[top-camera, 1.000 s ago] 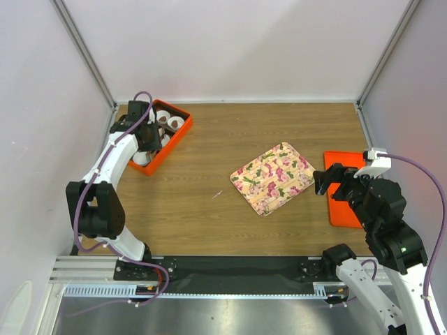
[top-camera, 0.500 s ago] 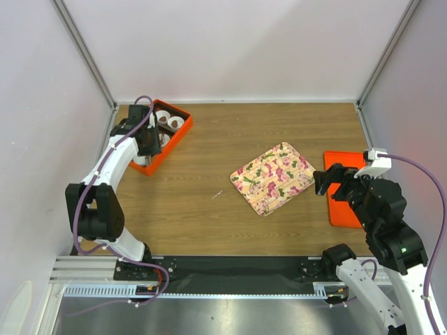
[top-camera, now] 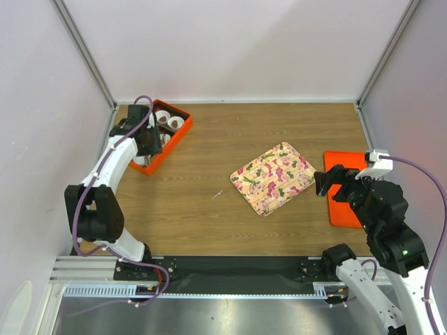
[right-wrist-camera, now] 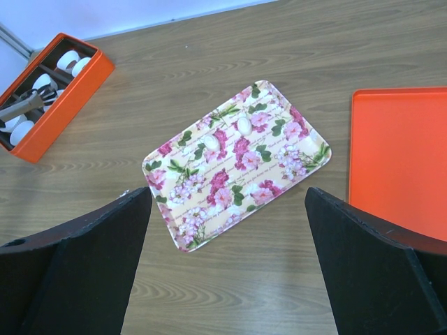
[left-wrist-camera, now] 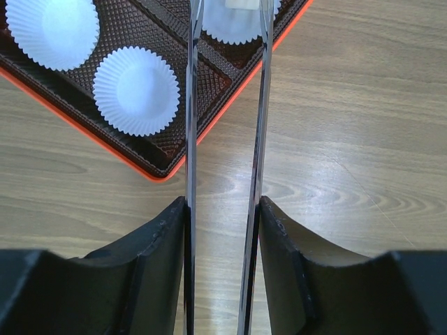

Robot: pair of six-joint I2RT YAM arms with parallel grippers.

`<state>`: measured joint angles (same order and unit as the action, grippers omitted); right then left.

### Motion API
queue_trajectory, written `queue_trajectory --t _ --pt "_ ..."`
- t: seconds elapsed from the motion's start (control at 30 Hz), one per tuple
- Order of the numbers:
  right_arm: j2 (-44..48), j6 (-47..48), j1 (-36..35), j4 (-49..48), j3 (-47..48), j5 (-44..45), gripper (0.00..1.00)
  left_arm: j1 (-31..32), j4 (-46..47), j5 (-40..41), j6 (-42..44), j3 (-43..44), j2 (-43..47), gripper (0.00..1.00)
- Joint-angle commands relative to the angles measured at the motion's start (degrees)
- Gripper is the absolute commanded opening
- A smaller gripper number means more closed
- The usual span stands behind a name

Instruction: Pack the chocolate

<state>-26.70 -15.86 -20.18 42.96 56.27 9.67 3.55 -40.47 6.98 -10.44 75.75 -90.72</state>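
I can make out dark brown chocolate pieces in some of the white paper cups in the top view. My left gripper [top-camera: 148, 136] hangs over the orange box [top-camera: 178, 139] at the far left. Its two long thin metal blades stand apart in the left wrist view [left-wrist-camera: 227, 105], with bare wood between them and their tips cut off at the top edge. White paper cups [left-wrist-camera: 136, 91] sit on the box's dark brown lining. My right gripper [top-camera: 323, 183] is wide open and empty, above the table near the pink-flowered tray [right-wrist-camera: 237, 164].
The flowered tray [top-camera: 274, 177] lies mid-table with two small pale ovals [right-wrist-camera: 209, 142] on it. A flat orange lid [top-camera: 342, 206] lies at the right, also in the right wrist view [right-wrist-camera: 401, 157]. White walls with metal posts enclose the table.
My left gripper has shifted slightly over the orange box. The right arm has barely moved.
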Motion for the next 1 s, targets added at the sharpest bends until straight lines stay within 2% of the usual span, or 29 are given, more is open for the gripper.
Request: queue_trajectory --t 0.0,0.2,0.4,0.5,0.6,0.77,0.97 --pt "0.42 -0.05 -0.12 -0.16 1.91 0.43 1.00 -0.48 -0.05 0.93 0.86 1.77 4.23 0.49" --pt "-0.11 -0.40 -0.03 -0.16 2.79 -0.44 1.00 1.10 -4.09 -1.71 1.30 8.00 7.57 0.46" --pt "-1.25 0.21 -0.03 0.90 4.55 0.08 1.00 12.07 -6.03 -2.76 2.52 12.50 13.19 0.47" --pt "-1.43 0.21 -0.12 0.99 4.55 0.52 1.00 21.55 -4.80 -2.49 0.60 11.27 15.30 0.47" --pt "-1.51 -0.14 -0.12 1.16 4.29 0.70 1.00 27.80 -2.43 -3.20 -1.16 8.81 16.71 0.47" --pt "-2.04 0.21 -0.03 1.34 4.29 1.31 1.00 34.85 1.26 -2.50 -3.97 5.39 16.98 0.48" --pt "-2.66 1.00 -0.03 0.72 4.20 2.28 1.00 43.72 5.75 1.97 -9.33 1.87 12.42 0.48"
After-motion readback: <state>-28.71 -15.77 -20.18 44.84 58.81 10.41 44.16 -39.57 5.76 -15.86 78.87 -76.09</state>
